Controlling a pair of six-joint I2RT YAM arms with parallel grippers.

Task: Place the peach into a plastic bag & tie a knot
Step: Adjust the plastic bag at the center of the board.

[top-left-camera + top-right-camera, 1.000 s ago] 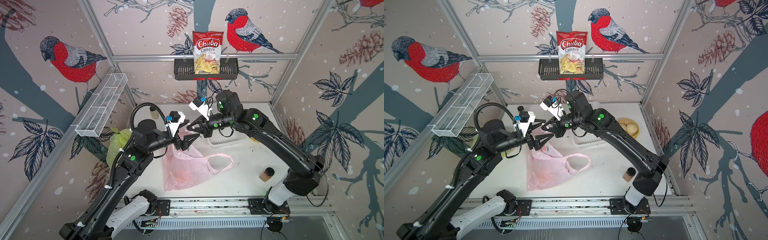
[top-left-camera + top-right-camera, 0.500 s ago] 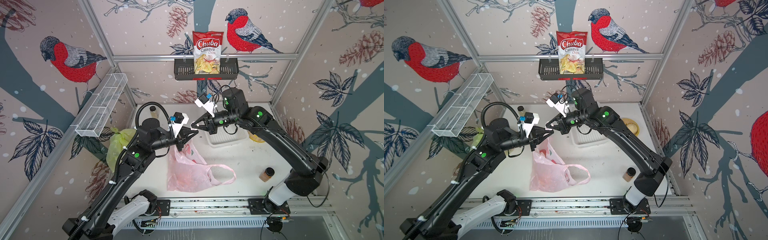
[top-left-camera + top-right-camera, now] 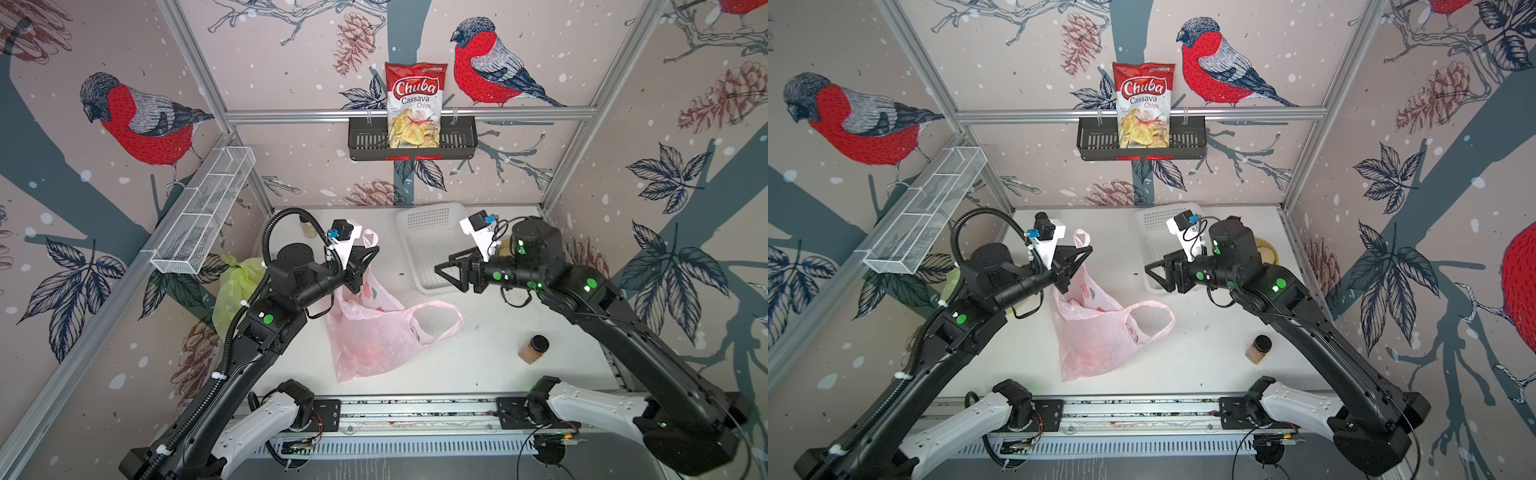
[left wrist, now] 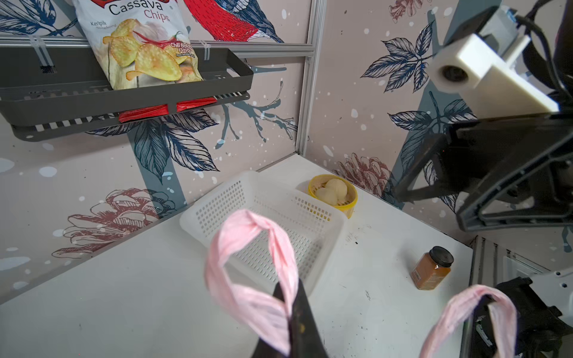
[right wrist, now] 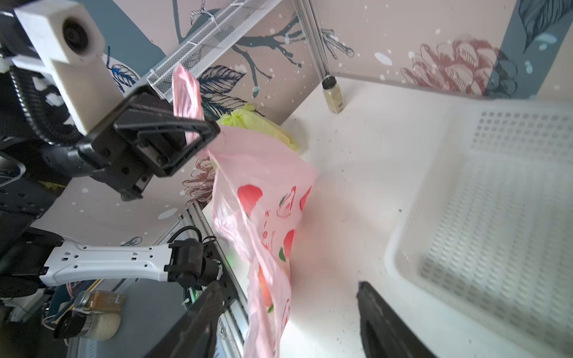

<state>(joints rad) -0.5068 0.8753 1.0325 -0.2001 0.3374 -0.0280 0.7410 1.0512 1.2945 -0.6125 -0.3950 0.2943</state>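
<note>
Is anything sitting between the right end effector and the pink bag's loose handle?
Nothing visible. The loose handle sticks up above the table, with only open air up to the open right end effector. The white basket sits behind it, not between.

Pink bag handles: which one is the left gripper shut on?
The upright loop, pinched at its base by the left gripper. The other loop sticks out above the table, toward the open right gripper, held by nothing.

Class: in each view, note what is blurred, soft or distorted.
Right wrist view: the white basket and the lower part of the pink bag are smeared. Left wrist view: the bag's near handle loop is soft, the spice jar crisp. Both top views: sharp, but the frame posts splay outward.
</note>
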